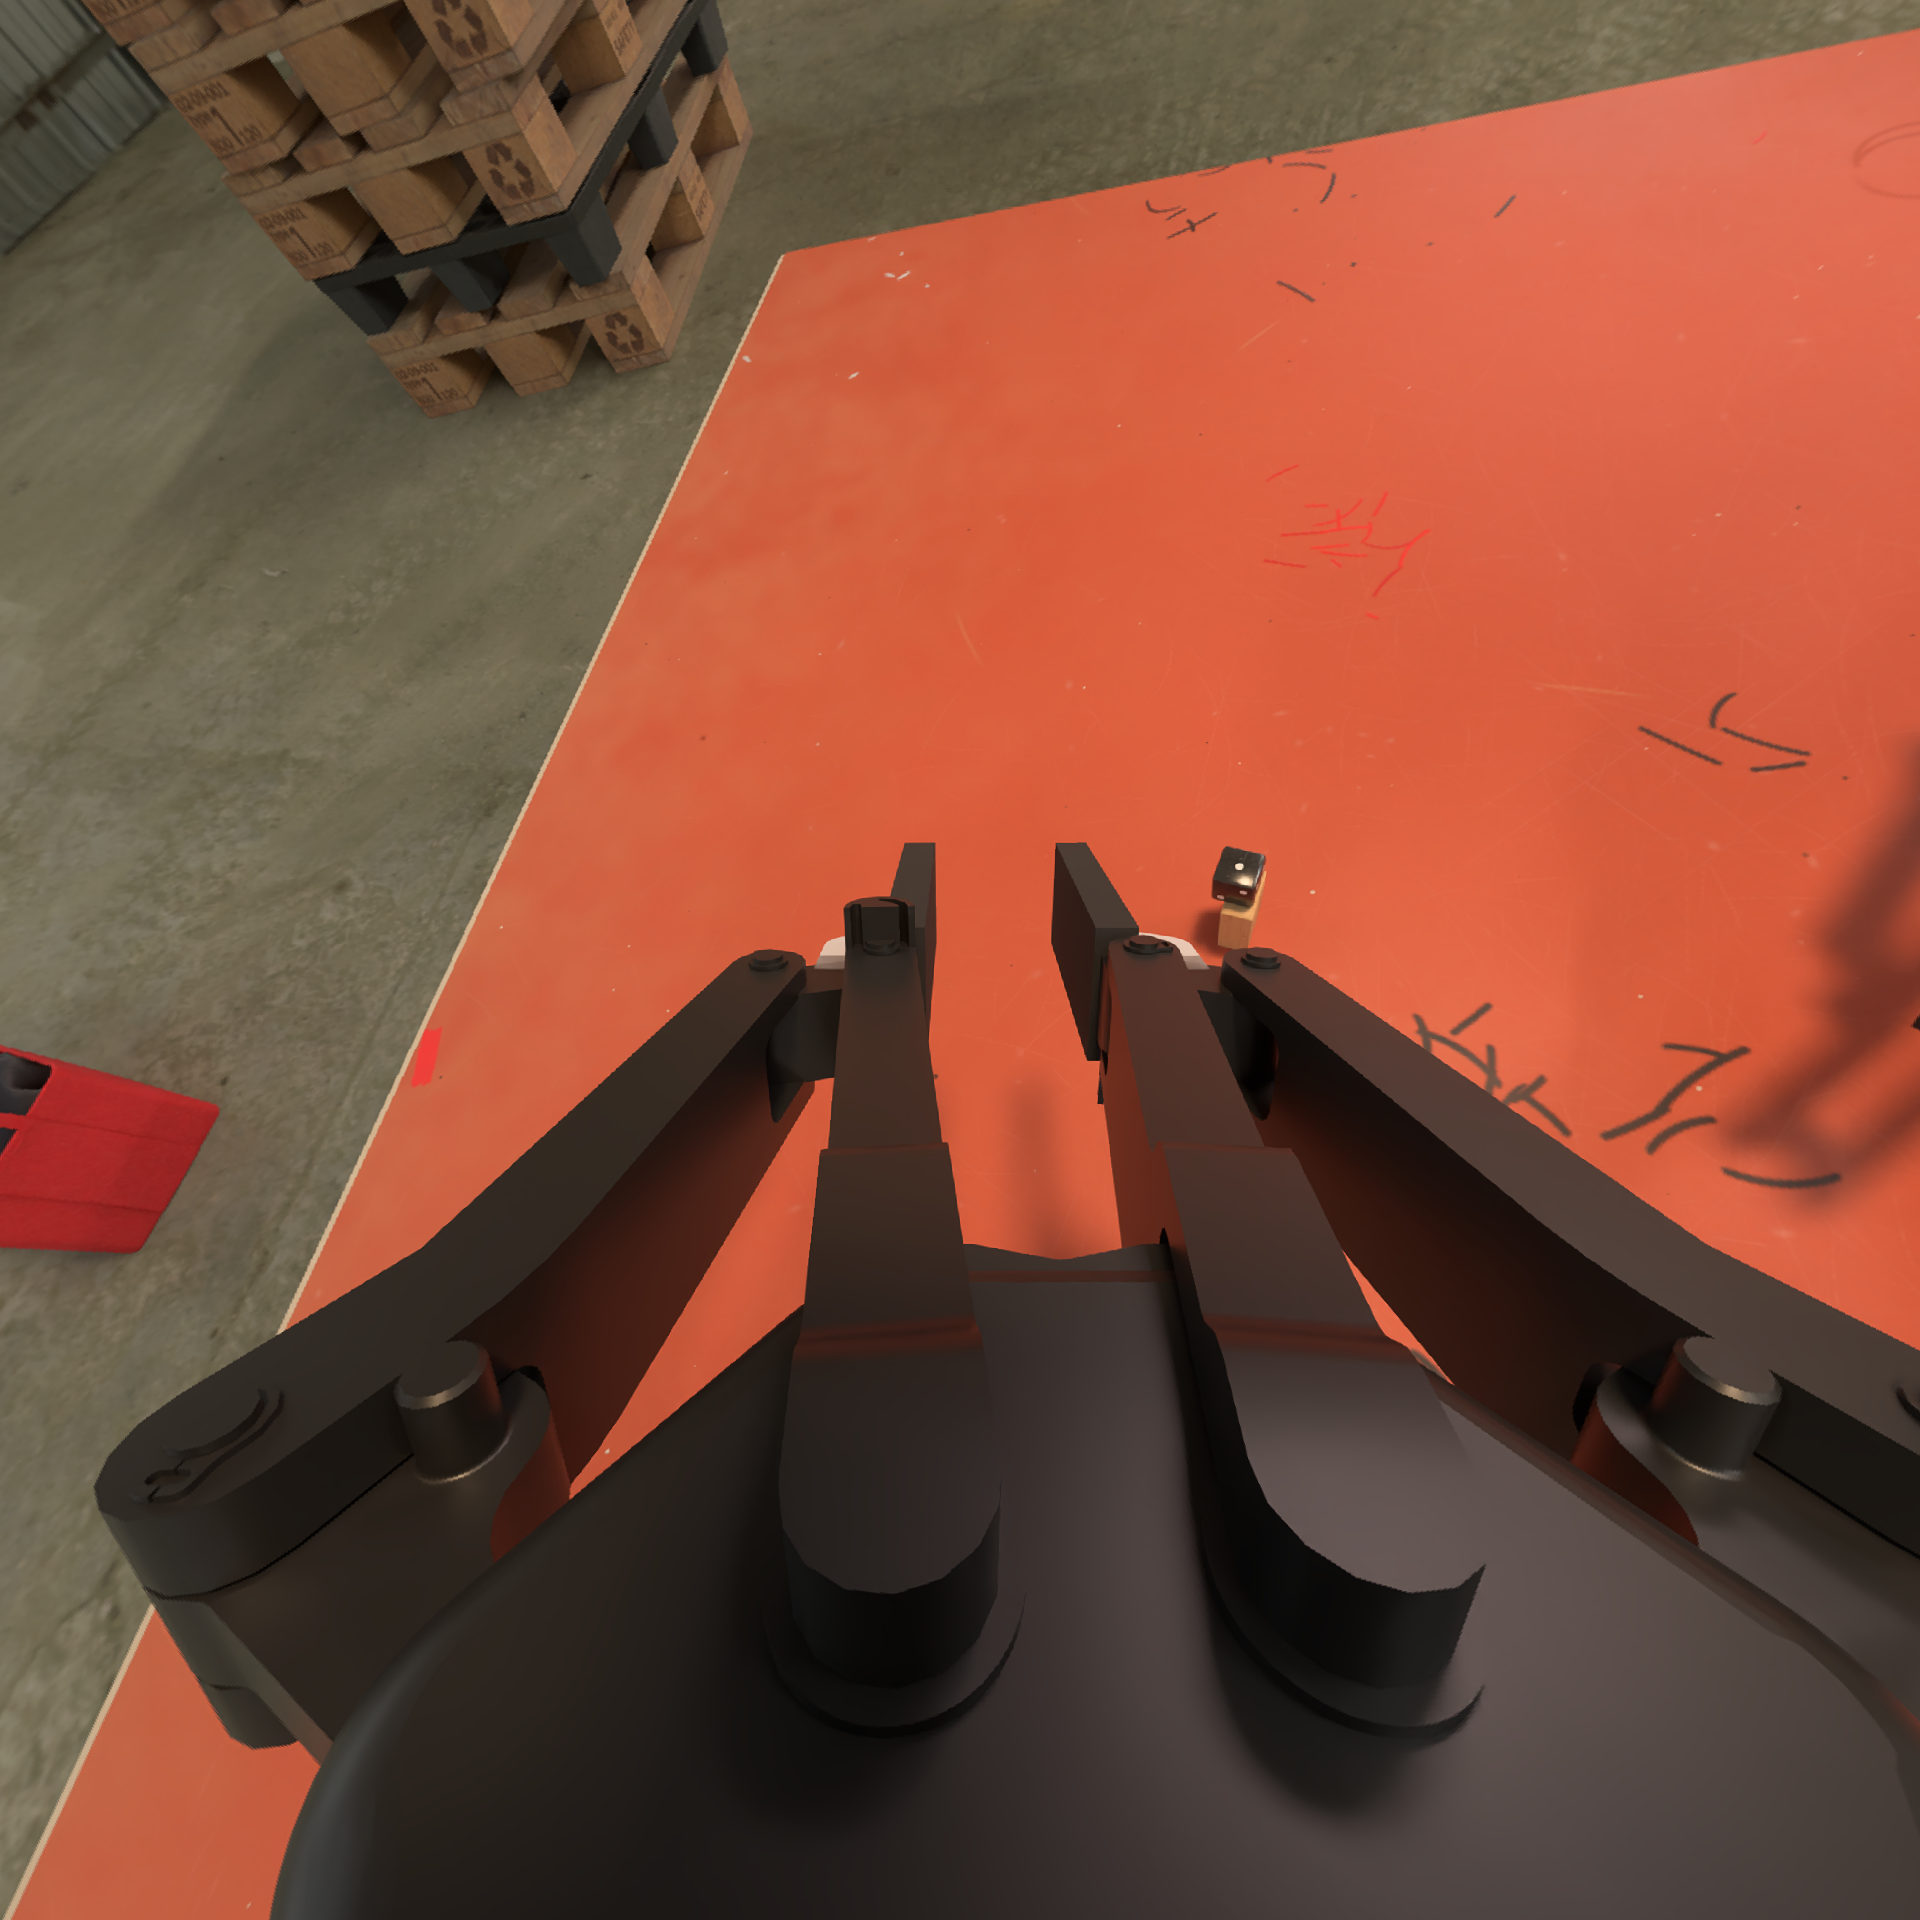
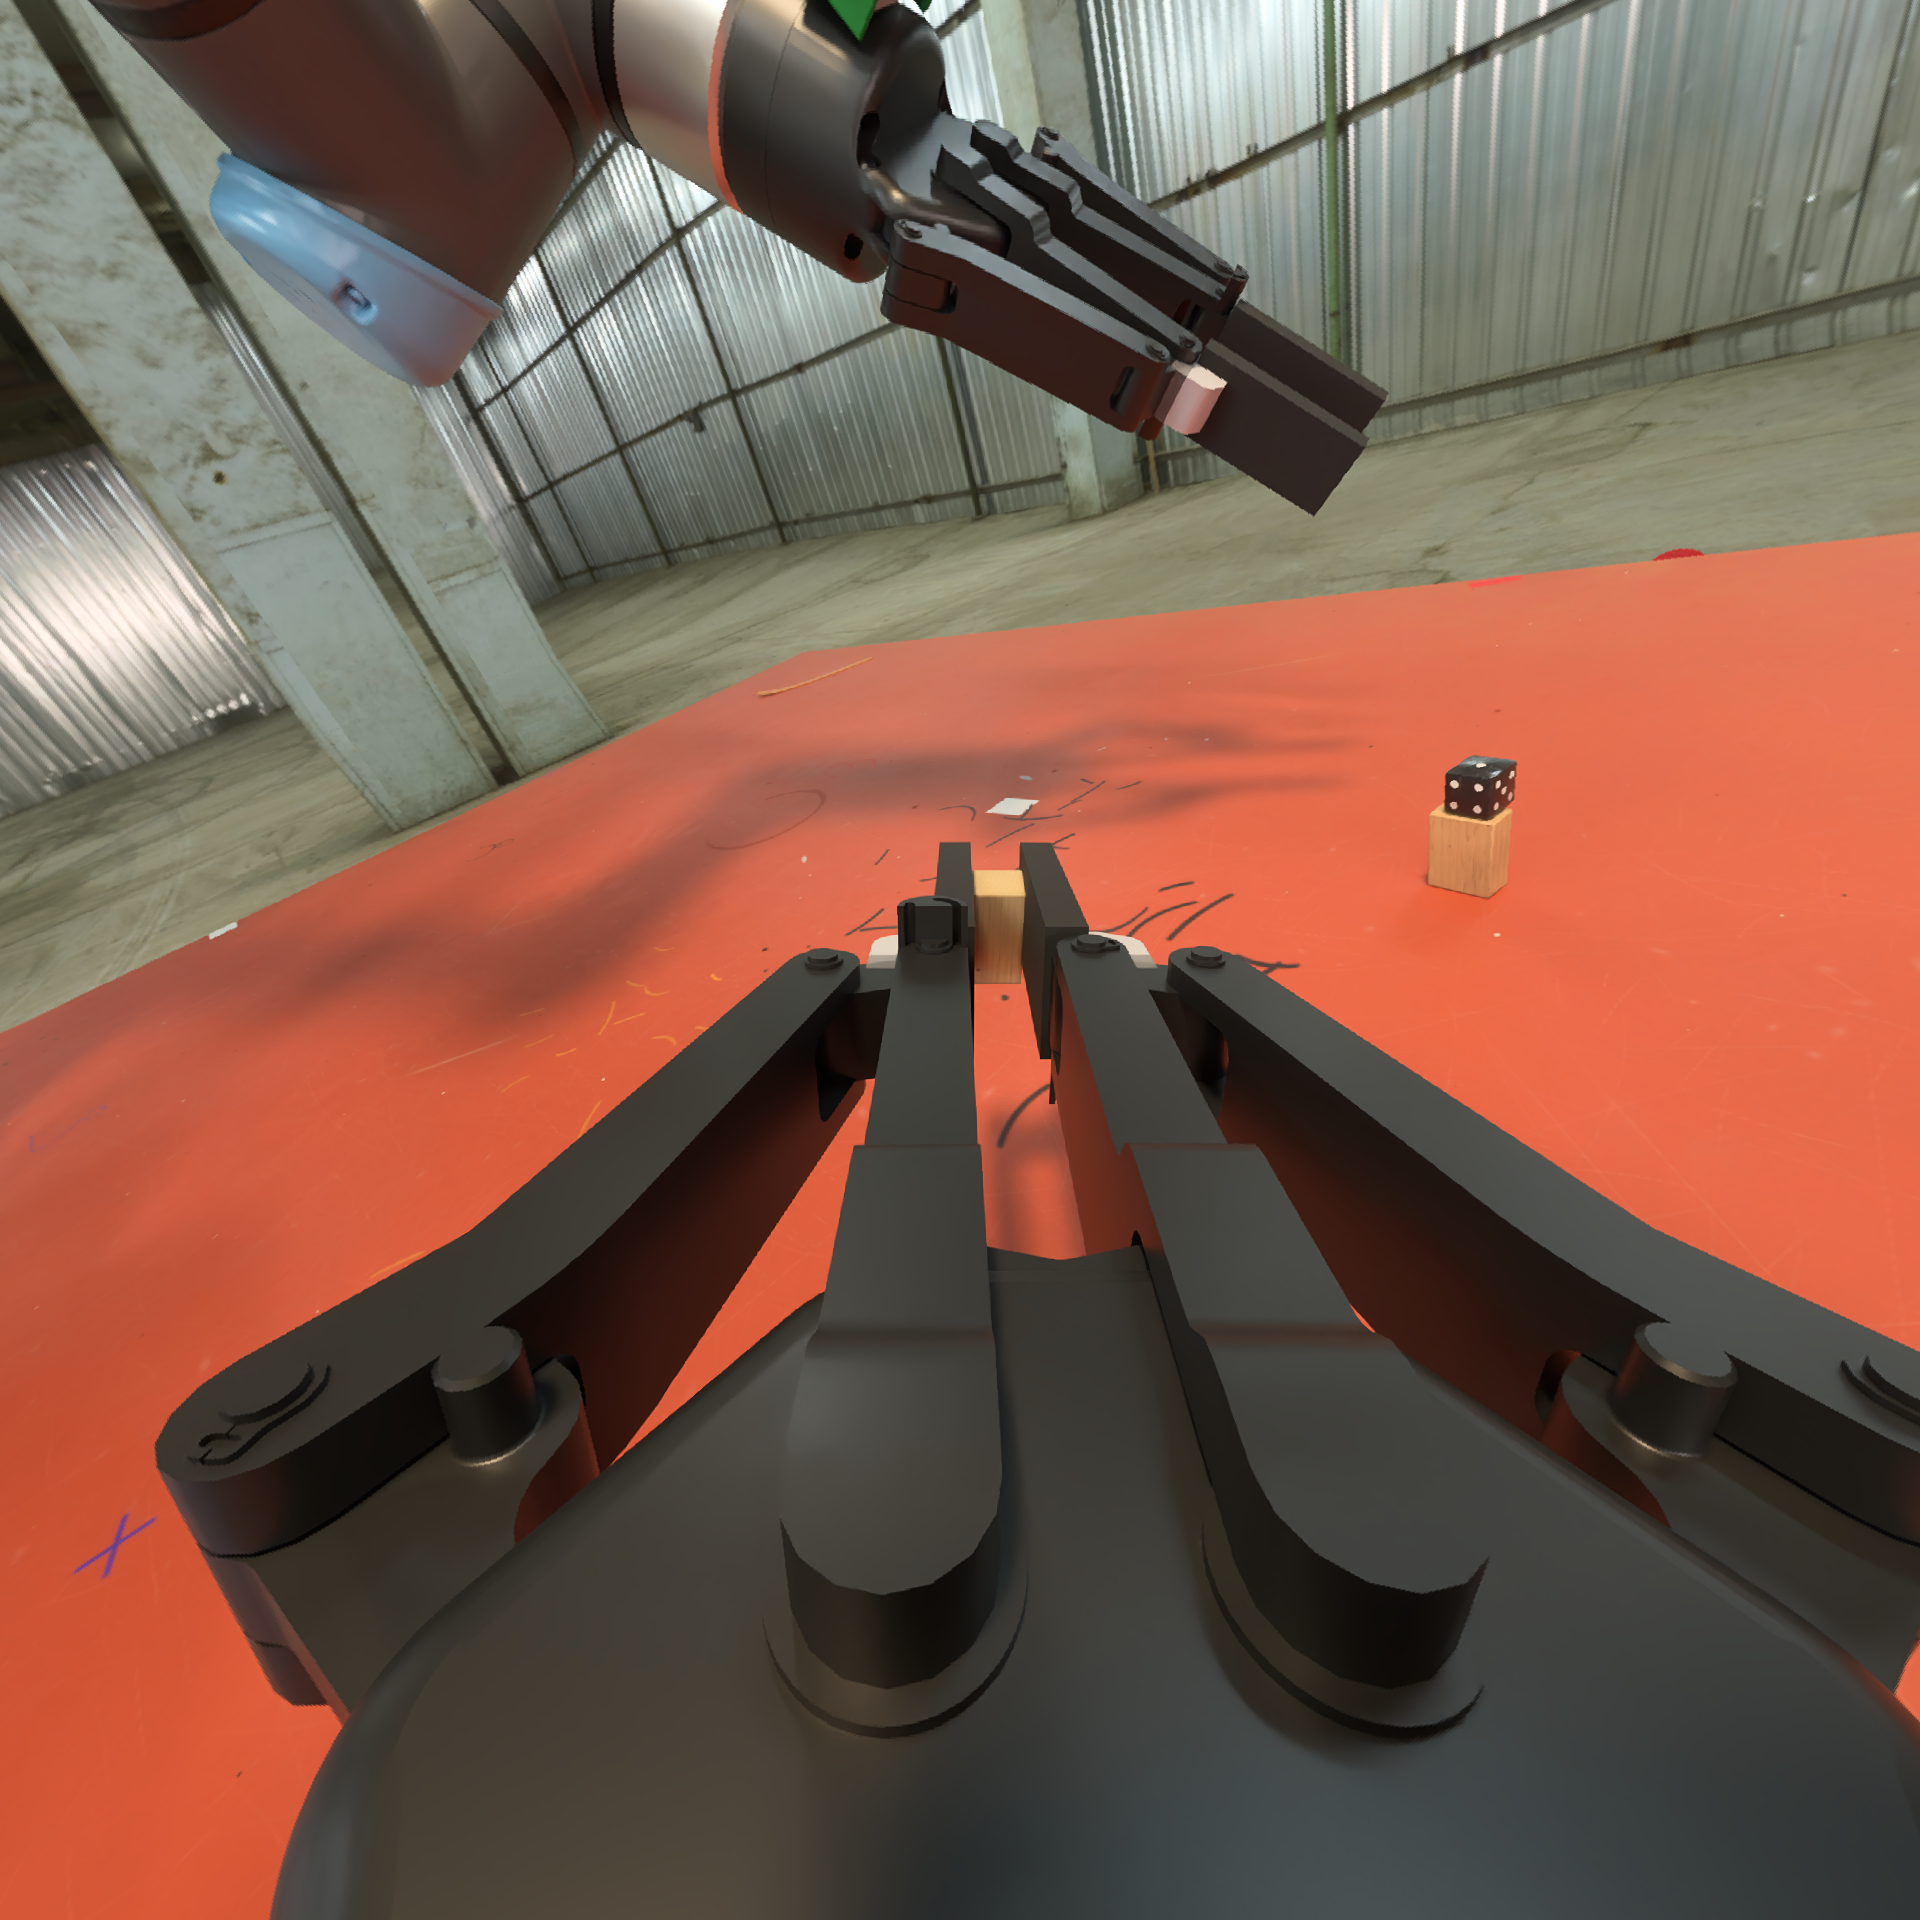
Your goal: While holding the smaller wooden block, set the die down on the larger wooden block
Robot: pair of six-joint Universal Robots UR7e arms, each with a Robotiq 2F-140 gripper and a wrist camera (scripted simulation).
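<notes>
A black die with white pips (image 2: 1480, 785) rests on top of the larger wooden block (image 2: 1468, 852), which stands upright on the orange table (image 2: 1558, 1039). In the left wrist view the die (image 1: 1237, 874) and block (image 1: 1240, 922) sit just right of my left gripper's right finger. My left gripper (image 1: 994, 868) is open and empty, raised above the table; it also shows in the right wrist view (image 2: 1340, 436), up above the table. My right gripper (image 2: 997, 873) is shut on the smaller wooden block (image 2: 998, 925), left of the stack.
The table's left edge (image 1: 582, 707) drops to a concrete floor. Stacked wooden pallets (image 1: 468, 187) stand beyond the table corner. A red object (image 1: 94, 1153) lies on the floor to the left. The left arm (image 2: 520, 135) hangs overhead. Metal walls and a pillar (image 2: 343, 582) stand behind.
</notes>
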